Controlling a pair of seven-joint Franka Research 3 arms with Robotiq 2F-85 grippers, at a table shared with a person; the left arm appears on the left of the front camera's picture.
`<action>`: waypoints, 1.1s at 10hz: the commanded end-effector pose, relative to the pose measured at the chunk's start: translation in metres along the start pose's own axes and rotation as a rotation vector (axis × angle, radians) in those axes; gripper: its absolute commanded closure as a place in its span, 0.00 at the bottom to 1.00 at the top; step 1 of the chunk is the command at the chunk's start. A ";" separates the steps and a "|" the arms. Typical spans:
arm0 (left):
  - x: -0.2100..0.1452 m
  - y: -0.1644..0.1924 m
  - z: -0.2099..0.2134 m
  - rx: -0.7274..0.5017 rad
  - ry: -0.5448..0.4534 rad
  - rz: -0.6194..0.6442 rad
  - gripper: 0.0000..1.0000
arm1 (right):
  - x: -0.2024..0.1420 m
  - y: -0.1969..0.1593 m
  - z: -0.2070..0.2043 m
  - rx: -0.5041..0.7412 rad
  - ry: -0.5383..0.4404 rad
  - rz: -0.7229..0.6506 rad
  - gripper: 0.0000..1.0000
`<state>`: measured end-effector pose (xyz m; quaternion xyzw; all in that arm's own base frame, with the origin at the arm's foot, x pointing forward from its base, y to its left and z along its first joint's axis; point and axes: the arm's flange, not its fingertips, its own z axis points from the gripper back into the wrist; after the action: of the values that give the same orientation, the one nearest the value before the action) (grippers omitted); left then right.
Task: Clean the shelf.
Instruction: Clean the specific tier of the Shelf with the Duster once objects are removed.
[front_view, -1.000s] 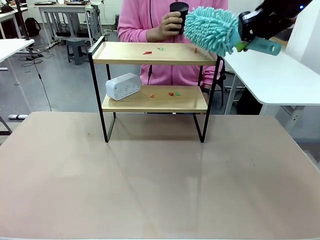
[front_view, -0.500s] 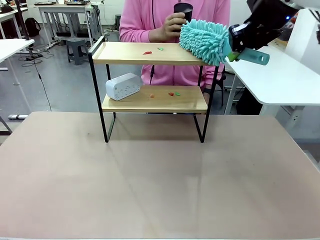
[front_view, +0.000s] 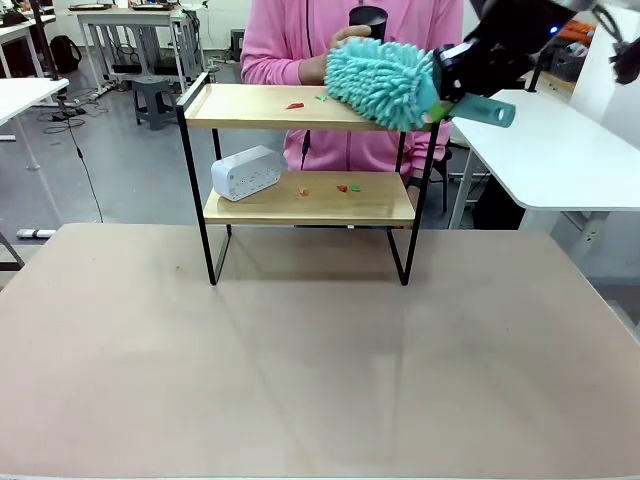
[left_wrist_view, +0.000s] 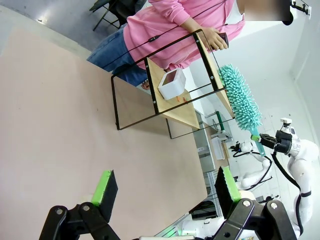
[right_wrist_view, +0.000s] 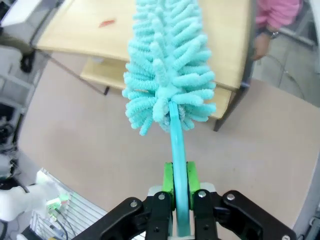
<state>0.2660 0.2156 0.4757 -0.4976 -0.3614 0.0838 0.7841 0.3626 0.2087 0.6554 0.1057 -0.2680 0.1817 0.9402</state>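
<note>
Shelf (front_view: 250, 106) of black wire frame and two pale wooden boards stands at the far middle of the brown table (front_view: 300, 370), its legs on the table top. Right claw (front_view: 447, 84) comes in from the far right, level with the top board, pressed together on the handle of a teal fluffy duster (front_view: 382, 82). In the right wrist view its green pads (right_wrist_view: 168, 184) pinch the handle on both sides. The duster head lies over the right part of the top board; whether it touches the wood cannot be told. Small red and green scraps (front_view: 295, 104) lie on the top board to the left of the duster, and more lie on the lower board. A white socket block (front_view: 245, 172) sits on the left end of the lower board. Behind the shelf a person (front_view: 285, 40) in pink holds a black cup (front_view: 367, 16) in one hand (front_view: 330, 66). Left claw (left_wrist_view: 167, 186) hangs over the table, spread wide with nothing between its pads.
</note>
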 end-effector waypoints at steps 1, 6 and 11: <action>0.000 0.000 -0.002 -0.020 -0.018 -0.020 0.00 | 0.000 0.001 -0.007 0.105 0.037 0.063 0.87; 0.000 0.000 -0.002 -0.020 -0.018 -0.020 0.00 | -0.016 0.001 -0.011 0.321 0.100 0.249 0.87; 0.000 0.000 -0.002 -0.020 -0.018 -0.020 0.00 | -0.039 -0.026 0.012 0.737 0.216 0.527 0.87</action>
<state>0.2659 0.2156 0.4758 -0.4975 -0.3614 0.0838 0.7841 0.3252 0.1835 0.6350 0.3329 -0.1066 0.5106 0.7856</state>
